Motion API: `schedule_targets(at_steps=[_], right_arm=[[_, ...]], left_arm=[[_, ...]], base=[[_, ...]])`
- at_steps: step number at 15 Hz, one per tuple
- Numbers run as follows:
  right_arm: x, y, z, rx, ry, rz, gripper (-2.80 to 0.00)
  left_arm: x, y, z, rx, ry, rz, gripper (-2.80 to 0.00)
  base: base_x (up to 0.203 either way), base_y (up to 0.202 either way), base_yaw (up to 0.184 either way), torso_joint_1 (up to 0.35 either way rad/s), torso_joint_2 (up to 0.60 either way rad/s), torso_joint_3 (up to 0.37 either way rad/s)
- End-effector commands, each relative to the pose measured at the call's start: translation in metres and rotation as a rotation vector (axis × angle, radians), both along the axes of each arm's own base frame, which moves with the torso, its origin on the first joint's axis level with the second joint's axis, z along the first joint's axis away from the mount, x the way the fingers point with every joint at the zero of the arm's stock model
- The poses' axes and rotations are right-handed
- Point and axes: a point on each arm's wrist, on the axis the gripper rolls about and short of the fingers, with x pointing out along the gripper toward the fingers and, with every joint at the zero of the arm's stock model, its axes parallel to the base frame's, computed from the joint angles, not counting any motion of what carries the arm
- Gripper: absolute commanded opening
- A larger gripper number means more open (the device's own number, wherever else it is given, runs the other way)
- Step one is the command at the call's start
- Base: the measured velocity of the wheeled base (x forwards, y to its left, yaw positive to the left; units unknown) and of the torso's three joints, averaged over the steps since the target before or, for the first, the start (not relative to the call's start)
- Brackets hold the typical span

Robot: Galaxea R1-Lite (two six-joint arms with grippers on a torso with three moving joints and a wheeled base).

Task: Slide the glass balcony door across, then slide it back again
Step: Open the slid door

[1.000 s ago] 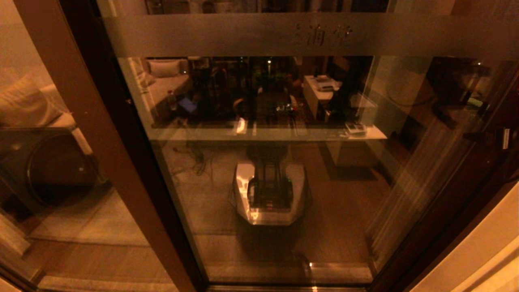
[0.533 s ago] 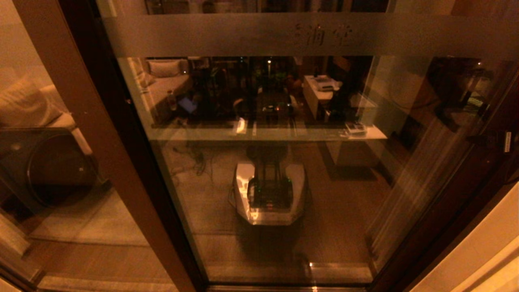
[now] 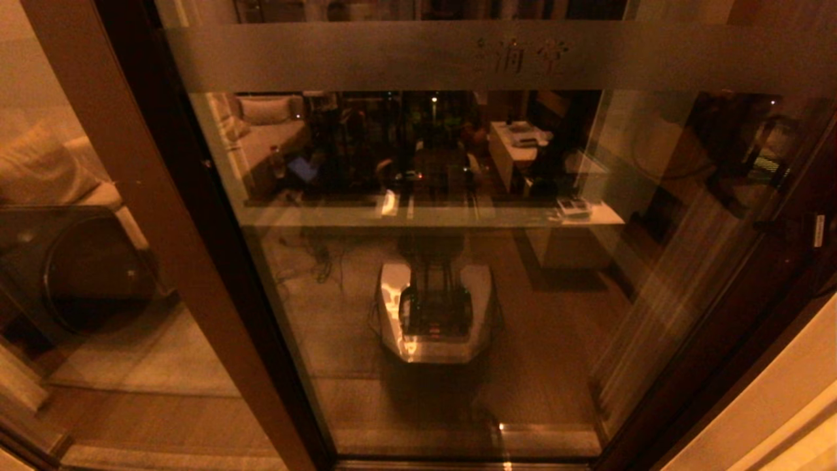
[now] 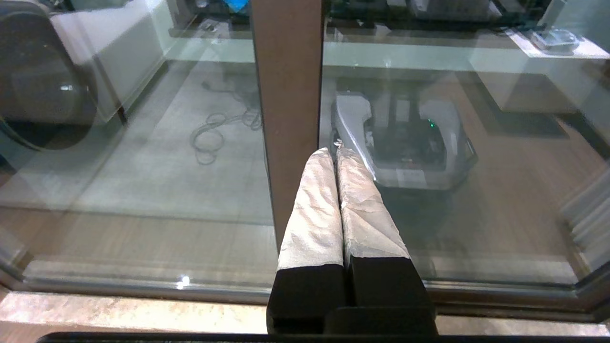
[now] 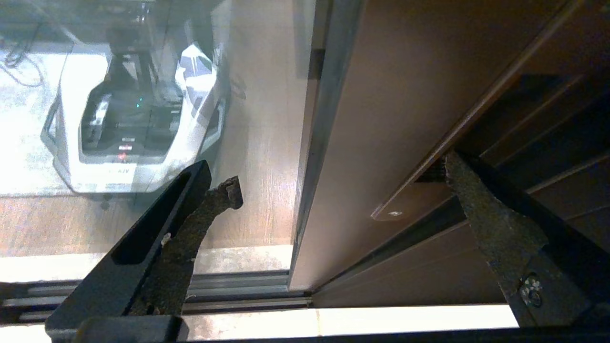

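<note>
The glass balcony door point(image 3: 556, 314) fills the head view, with a frosted band point(image 3: 327, 55) of Chinese characters across its top. In the right wrist view its brown stile point(image 5: 352, 119) stands against the dark ribbed jamb point(image 5: 548, 109). My right gripper point(image 5: 340, 183) is open wide astride that stile. One finger point(image 5: 481, 214) reaches in behind the slim handle point(image 5: 414, 190); the other finger point(image 5: 209, 205) is in front of the glass. My left gripper point(image 4: 333, 152) is shut on nothing, its white-wrapped tips touching or just short of a brown upright stile point(image 4: 286, 95).
A second glass panel point(image 3: 98, 340) on the left shows a dark round-fronted appliance point(image 3: 78, 268) behind it. The robot's base is reflected in the glass point(image 3: 435, 314). The floor track point(image 5: 143, 290) and a pale stone sill point(image 5: 405, 319) run below. A pale wall point(image 3: 785, 405) stands at the right.
The door has not visibly moved. Only the reflected arm and its lights in the glass shift a little.
</note>
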Motion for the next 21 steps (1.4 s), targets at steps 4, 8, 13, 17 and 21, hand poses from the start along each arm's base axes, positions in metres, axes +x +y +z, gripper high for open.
schedule_targets(at_steps=[4, 8, 13, 17, 21], right_arm=[[0.010, -0.007, -0.009, 0.004, 0.007, 0.002, 0.00], [0.013, -0.004, -0.011, 0.010, 0.008, 0.023, 0.00], [0.012, 0.011, -0.008, 0.016, 0.007, 0.054, 0.00], [0.012, 0.018, -0.009, 0.019, 0.013, 0.070, 0.00], [0.012, 0.020, -0.009, 0.020, 0.013, 0.076, 0.00]], left_arm=[[0.000, 0.000, 0.000, 0.000, 0.001, 0.001, -2.80], [0.000, 0.000, 0.000, 0.000, 0.001, 0.001, -2.80], [0.000, 0.000, 0.000, 0.000, 0.001, 0.001, -2.80], [0.000, 0.000, 0.000, 0.000, 0.001, 0.001, -2.80], [0.000, 0.000, 0.000, 0.000, 0.000, 0.001, -2.80]], base=[[0.000, 0.000, 0.000, 0.000, 0.00, 0.000], [0.000, 0.000, 0.000, 0.000, 0.00, 0.000], [0.000, 0.000, 0.000, 0.000, 0.00, 0.000], [0.000, 0.000, 0.000, 0.000, 0.00, 0.000], [0.000, 0.000, 0.000, 0.000, 0.00, 0.000]])
